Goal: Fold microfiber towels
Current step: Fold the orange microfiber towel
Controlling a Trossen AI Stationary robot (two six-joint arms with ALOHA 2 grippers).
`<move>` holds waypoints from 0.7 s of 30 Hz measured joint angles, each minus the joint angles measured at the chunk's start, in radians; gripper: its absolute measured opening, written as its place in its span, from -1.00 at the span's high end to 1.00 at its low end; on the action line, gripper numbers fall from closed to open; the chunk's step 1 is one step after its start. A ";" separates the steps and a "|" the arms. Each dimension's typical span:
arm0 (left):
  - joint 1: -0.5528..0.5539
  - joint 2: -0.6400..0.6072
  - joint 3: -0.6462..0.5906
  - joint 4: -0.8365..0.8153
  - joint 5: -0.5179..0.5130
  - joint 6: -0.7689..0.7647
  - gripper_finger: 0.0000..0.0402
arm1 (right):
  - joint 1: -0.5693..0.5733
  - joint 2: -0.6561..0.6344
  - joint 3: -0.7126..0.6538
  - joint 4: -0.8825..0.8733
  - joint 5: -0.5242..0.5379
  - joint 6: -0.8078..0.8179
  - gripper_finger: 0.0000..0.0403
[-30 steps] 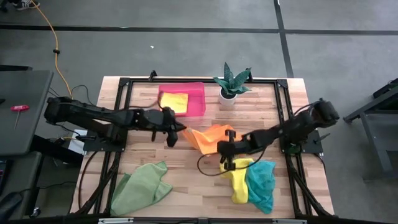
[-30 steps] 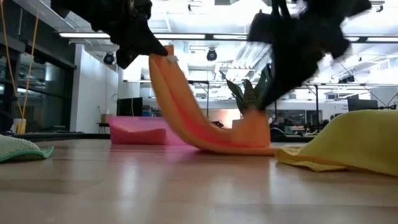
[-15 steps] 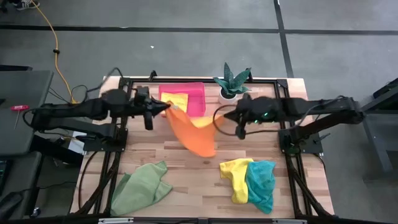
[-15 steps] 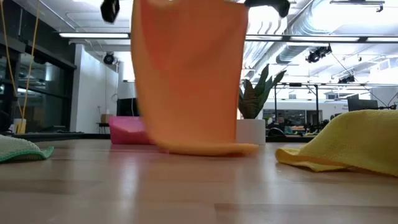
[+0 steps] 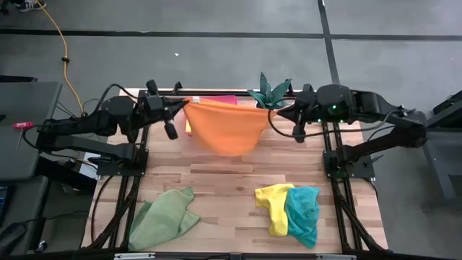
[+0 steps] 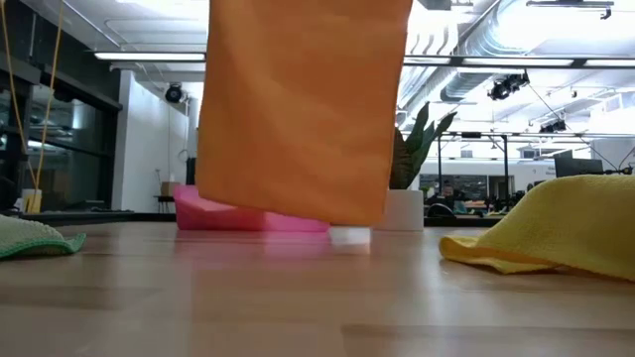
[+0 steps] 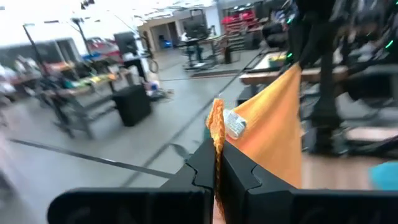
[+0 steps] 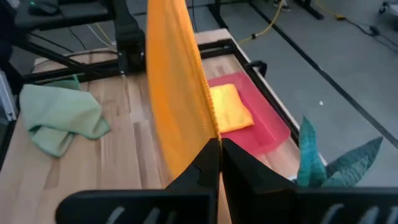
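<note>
Since half a second ago, both arms are lifting and drawing apart toward the far edge of the table [image 5: 216, 184], and the orange towel [image 5: 225, 127] is now hanging clear of the wood instead of trailing on it. The left gripper [image 5: 185, 105] is reaching inward from the left, arm nearly level, its fingers [image 7: 239, 177] pressed together and pinching one top corner of the cloth, the white label just beyond the fingertips. The right gripper [image 5: 276, 115] is reaching in from the opposite side, its fingers [image 8: 245, 171] likewise pinching the other top corner. Between the two grips the upper hem is sagging slightly. Below the fingers, the pink tray [image 8: 261, 121] is holding a folded yellow towel [image 8: 229, 109]. A potted plant [image 5: 271, 90] is standing beside the right fingers. Well away from both grippers, the light green towel [image 5: 164, 217] is lying crumpled, and the second yellow towel [image 5: 274, 206] is touching the teal towel [image 5: 303, 213].
</note>
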 joint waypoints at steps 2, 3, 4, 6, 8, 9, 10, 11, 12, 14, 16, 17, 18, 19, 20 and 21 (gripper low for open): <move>0.000 0.000 -0.001 -0.017 -0.024 0.039 1.00 | -0.004 0.000 0.008 0.002 -0.012 -0.002 1.00; 0.000 0.003 -0.005 -0.017 -0.035 0.046 1.00 | -0.004 0.000 0.007 -0.003 -0.012 -0.001 1.00; 0.000 0.008 -0.011 -0.018 -0.046 0.047 1.00 | -0.004 0.001 0.007 -0.011 -0.013 0.005 1.00; -0.004 0.015 -0.033 -0.034 -0.060 0.047 1.00 | 0.006 0.008 0.007 -0.032 -0.013 0.015 1.00; -0.012 0.027 -0.062 -0.035 -0.101 0.047 1.00 | 0.020 0.021 0.005 -0.062 -0.005 0.016 1.00; -0.017 0.035 -0.081 -0.035 -0.123 0.039 1.00 | 0.029 0.031 0.005 -0.073 0.005 0.017 1.00; -0.022 0.043 -0.100 -0.033 -0.141 0.024 1.00 | 0.039 0.041 0.005 -0.082 0.009 0.021 1.00; -0.028 0.050 -0.121 -0.035 -0.148 0.004 1.00 | 0.048 0.051 0.005 -0.093 0.010 0.024 1.00; -0.033 0.058 -0.140 -0.035 -0.155 -0.020 1.00 | 0.058 0.064 0.005 -0.102 0.011 0.024 1.00; -0.056 0.069 -0.175 -0.036 -0.164 -0.078 1.00 | 0.082 0.095 0.005 -0.121 0.011 0.033 1.00; -0.091 0.080 -0.199 -0.039 -0.167 -0.145 1.00 | 0.112 0.129 0.005 -0.133 0.011 0.057 1.00; -0.112 0.086 -0.207 -0.040 -0.166 -0.181 1.00 | 0.128 0.146 0.005 -0.139 0.010 0.070 1.00; -0.136 0.089 -0.211 -0.043 -0.166 -0.219 1.00 | 0.145 0.164 0.005 -0.146 0.006 0.080 1.00; -0.162 0.089 -0.216 -0.044 -0.165 -0.255 1.00 | 0.163 0.182 0.005 -0.151 0.000 0.097 1.00; -0.189 0.089 -0.219 -0.043 -0.160 -0.296 1.00 | 0.181 0.202 0.005 -0.155 -0.009 0.115 1.00; -0.216 0.089 -0.222 -0.043 -0.149 -0.342 1.00 | 0.199 0.222 0.005 -0.158 -0.018 0.135 1.00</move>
